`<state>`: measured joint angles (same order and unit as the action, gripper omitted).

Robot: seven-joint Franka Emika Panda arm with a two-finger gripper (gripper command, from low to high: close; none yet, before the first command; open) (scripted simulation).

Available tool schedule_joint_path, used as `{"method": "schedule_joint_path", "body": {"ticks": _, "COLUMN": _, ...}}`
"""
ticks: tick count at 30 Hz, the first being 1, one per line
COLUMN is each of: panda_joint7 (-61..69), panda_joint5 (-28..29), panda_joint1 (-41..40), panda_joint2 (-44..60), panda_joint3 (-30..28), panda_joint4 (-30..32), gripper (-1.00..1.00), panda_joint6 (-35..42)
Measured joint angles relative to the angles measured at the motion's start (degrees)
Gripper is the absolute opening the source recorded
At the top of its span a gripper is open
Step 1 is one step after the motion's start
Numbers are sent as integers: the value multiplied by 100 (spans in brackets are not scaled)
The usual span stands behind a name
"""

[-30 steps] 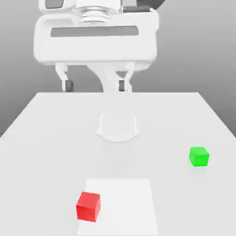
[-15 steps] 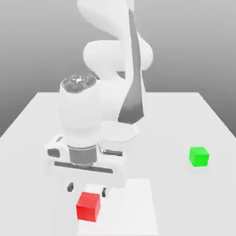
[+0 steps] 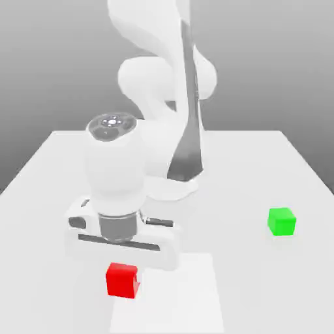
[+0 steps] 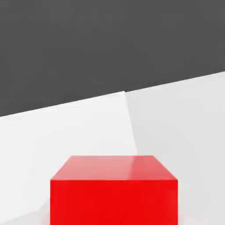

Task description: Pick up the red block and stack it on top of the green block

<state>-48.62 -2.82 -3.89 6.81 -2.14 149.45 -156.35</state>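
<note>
The red block is held in my gripper just above a paler square patch near the table's front, on the exterior view's left. My gripper hangs straight down directly over it, and the hand's white body covers the block's top edge. In the hand view the red block is very close, held just off the white surface. The green block stands alone on the table toward the exterior view's right, well apart from the hand.
The arm's white base stands at the middle of the white table, behind the hand. Open tabletop lies between the red and green blocks.
The arm swung from high at the back down to the front left. In the last half second the hand sank onto the red block, which now shows slightly higher in the picture.
</note>
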Motion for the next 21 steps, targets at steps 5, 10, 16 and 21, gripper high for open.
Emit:
{"method": "schedule_joint_path", "body": {"ticks": 5, "panda_joint7": -1137, "panda_joint5": -457, "panda_joint1": 1037, "panda_joint2": -515, "panda_joint3": 618, "panda_joint4": 325, "gripper": -100, "panda_joint6": 140}}
{"method": "schedule_joint_path", "body": {"ticks": 10, "panda_joint7": -2437, "panda_joint5": -766, "panda_joint1": 2067, "panda_joint2": -996, "panda_joint3": 1033, "panda_joint4": 663, "gripper": -100, "panda_joint6": 238}}
{"method": "schedule_joint_path", "body": {"ticks": 16, "panda_joint7": -4121, "panda_joint5": -968, "panda_joint1": 2763, "panda_joint2": -1522, "panda_joint3": 1877, "panda_joint4": 1079, "gripper": -100, "panda_joint6": 322}}
{"method": "schedule_joint_path", "body": {"ticks": 21, "panda_joint7": -5550, "panda_joint5": -1089, "panda_joint1": 3298, "panda_joint2": -1908, "panda_joint3": 2750, "panda_joint4": 1433, "gripper": -100, "panda_joint6": 371}}
